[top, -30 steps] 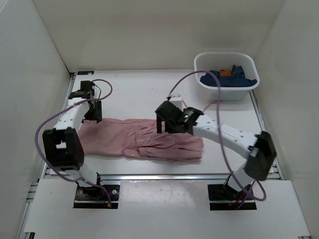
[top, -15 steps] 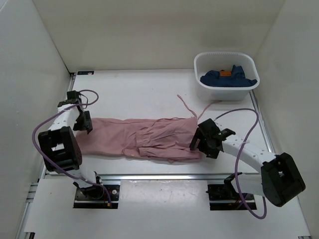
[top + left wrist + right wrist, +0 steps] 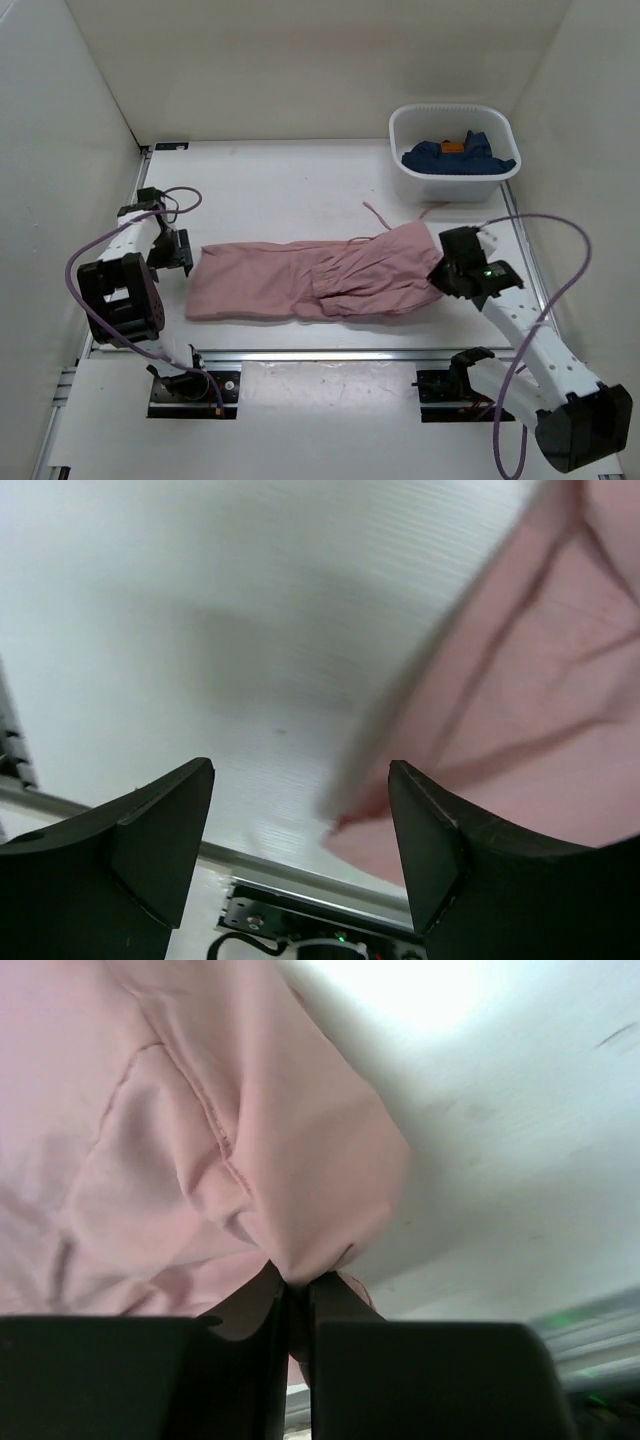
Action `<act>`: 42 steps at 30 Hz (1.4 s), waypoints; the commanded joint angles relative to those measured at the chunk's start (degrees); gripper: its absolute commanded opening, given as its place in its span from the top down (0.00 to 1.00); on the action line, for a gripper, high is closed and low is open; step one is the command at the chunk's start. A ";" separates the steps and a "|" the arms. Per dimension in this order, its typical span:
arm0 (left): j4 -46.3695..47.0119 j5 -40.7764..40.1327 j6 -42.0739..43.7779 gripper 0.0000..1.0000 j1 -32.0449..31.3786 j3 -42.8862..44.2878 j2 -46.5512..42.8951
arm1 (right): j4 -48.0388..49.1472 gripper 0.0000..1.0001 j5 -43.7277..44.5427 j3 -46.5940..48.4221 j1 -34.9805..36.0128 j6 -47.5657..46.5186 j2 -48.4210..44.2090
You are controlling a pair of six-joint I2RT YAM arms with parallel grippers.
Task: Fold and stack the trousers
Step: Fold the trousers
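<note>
Right end effector point(image 3: 297, 1295) pinched tight on the trousers point(image 3: 320, 280) at their right end. They lie stretched along the surface point(image 3: 280, 190). Left end effector point(image 3: 300, 772) wide, empty, just beside the opposite end.

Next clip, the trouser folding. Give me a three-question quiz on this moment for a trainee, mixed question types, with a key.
1. True or false: the left gripper has its fingers closed on the trousers.
2. What does the right gripper pinch? A) a drawstring alone B) a fold of the pink trousers C) nothing
3. What lies in the white tub at the far right?
Key: 1 false, its fingers stand apart. 2 B. 3 dark blue garments with an orange patch.
</note>
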 commanded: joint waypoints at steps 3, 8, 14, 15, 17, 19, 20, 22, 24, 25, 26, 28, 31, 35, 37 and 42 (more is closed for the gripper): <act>-5.71 13.92 -0.01 0.18 -5.48 3.06 -2.84 | -28.38 1.00 20.22 21.41 3.44 -6.48 1.86; -7.56 22.02 -0.01 0.15 -15.22 6.49 -0.21 | -46.49 1.00 32.27 49.10 25.98 3.90 20.92; -2.39 22.13 -0.01 0.13 -16.92 8.34 7.61 | -46.51 1.00 31.40 84.15 40.72 -3.75 52.65; -0.90 19.24 -0.01 0.13 -16.92 8.34 8.40 | -45.82 1.00 31.40 90.10 40.73 -4.88 58.16; 1.13 17.11 -0.01 0.19 -16.92 7.81 11.20 | -44.24 1.00 30.35 93.67 41.87 -6.55 61.72; 1.75 17.10 -0.01 0.40 -16.92 8.43 12.53 | -37.42 1.00 30.35 92.63 41.87 -7.36 62.52; 1.75 17.88 -0.01 0.47 -16.92 8.43 12.54 | -33.89 1.00 29.56 90.97 41.87 -9.18 62.00; 2.37 19.72 -0.01 0.57 -16.92 7.91 13.07 | -23.29 1.00 26.68 85.98 41.87 -11.04 60.85; 2.90 21.13 -0.01 0.72 -16.92 7.38 13.07 | -18.93 1.00 24.29 85.15 41.87 -12.28 61.55; 2.90 22.53 -0.01 0.78 -16.92 7.37 13.07 | -18.04 1.00 23.15 86.89 41.87 -12.80 62.69; 2.90 23.42 -0.01 0.83 -16.92 7.37 13.59 | -18.04 1.00 21.22 88.56 41.87 -12.80 64.09; 2.90 25.35 -0.01 0.85 -16.92 7.37 13.59 | -18.73 1.00 19.28 92.25 41.87 -12.28 68.22; 2.90 26.85 -0.01 0.85 -16.92 7.37 13.59 | -18.12 0.99 15.85 92.80 41.87 -12.28 71.39; 2.90 26.85 -0.01 0.84 -16.92 7.37 13.59 | -13.65 0.71 10.76 92.80 41.87 -17.01 73.68; 2.90 26.15 -0.01 0.82 -16.92 7.37 13.59 | -10.05 0.35 2.43 93.94 42.49 -24.52 75.61; 2.28 22.21 -0.01 0.60 -12.09 9.22 11.49 | -9.08 0.09 -1.87 95.90 51.44 -45.40 73.53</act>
